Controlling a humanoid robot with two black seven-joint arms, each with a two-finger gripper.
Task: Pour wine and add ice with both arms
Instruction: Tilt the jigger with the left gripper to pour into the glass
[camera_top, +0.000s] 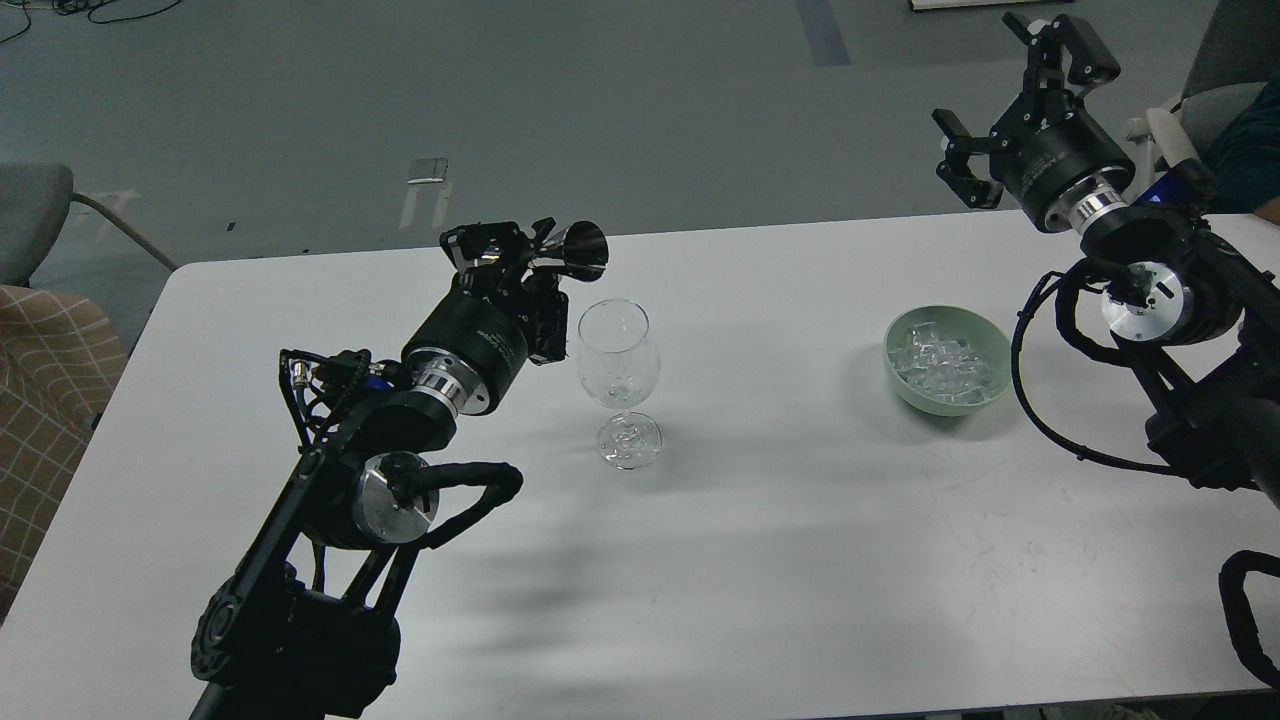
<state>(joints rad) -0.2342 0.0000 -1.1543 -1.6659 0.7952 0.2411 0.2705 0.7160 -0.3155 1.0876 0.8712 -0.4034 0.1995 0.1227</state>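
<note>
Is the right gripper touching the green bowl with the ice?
Apart. The head view shows the right gripper open, raised well behind the green bowl, with bare table between them.

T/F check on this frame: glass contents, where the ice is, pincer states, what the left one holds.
1. The wine glass stands upright and looks empty. True.
2. The ice is in the wine glass. False: it lies in the green bowl.
3. The right pincer is open and holds nothing. True.
4. The left pincer is empty. False: it grips a shiny metal cup, tipped on its side above the glass.
5. The bowl touches the glass. False: bare table lies between them.
</note>
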